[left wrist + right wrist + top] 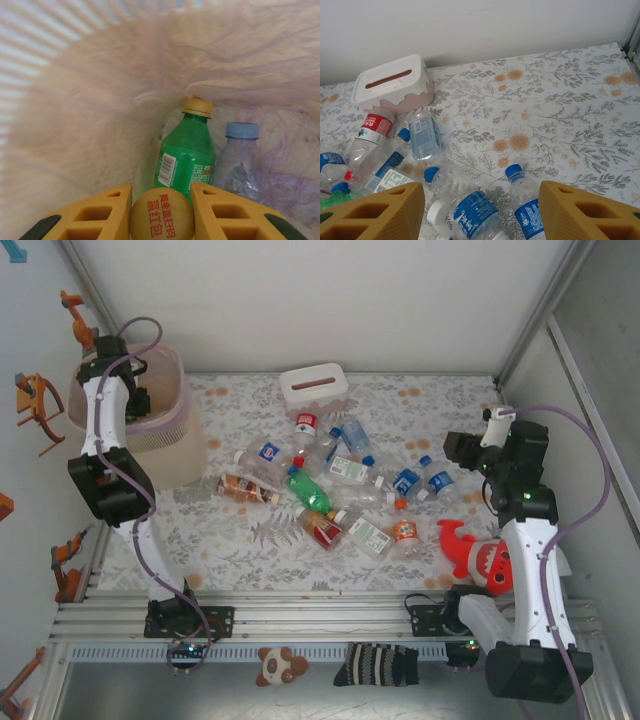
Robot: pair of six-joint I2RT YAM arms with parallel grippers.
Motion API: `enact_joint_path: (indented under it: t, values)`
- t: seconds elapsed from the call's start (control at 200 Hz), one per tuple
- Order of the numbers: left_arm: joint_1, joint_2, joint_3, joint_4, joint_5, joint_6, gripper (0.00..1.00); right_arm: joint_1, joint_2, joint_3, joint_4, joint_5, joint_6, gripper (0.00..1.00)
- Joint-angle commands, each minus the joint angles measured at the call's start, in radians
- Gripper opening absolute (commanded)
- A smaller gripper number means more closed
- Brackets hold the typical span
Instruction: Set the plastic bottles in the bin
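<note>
My left gripper (161, 192) reaches down inside the pinkish bin (185, 455) at the far left. It is shut on a bottle's yellow cap (161, 216) with red print. Below it in the bin stand a green bottle (187, 155) and a clear bottle with a blue cap (241, 165). Several plastic bottles (320, 495) lie scattered mid-table. My right gripper (481, 187) hangs open above two clear blue-labelled bottles (470, 210) at the pile's right end, touching nothing.
A white tissue box (313, 385) stands behind the pile. A red plush shark (480, 558) lies near the right arm's base. A thin plastic liner (100, 100) lines the bin. Walls close in the table on the left, back and right.
</note>
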Motion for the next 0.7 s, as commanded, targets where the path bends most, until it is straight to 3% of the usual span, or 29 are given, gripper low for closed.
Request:
enact_joint_path:
  t: [0.0, 0.285, 0.696]
  values:
    - [0.001, 0.011, -0.017, -0.045, -0.015, -0.011, 0.38, 0.007, 0.0, 0.033, -0.006, -0.001, -0.021, 0.61]
    - [0.0, -0.038, -0.013, -0.041, 0.02, -0.022, 0.59, 0.007, -0.008, 0.038, -0.01, 0.002, -0.02, 0.61]
    - [-0.026, -0.179, -0.007, -0.066, 0.151, -0.049, 0.68, 0.007, -0.026, 0.034, -0.013, 0.001, -0.018, 0.61]
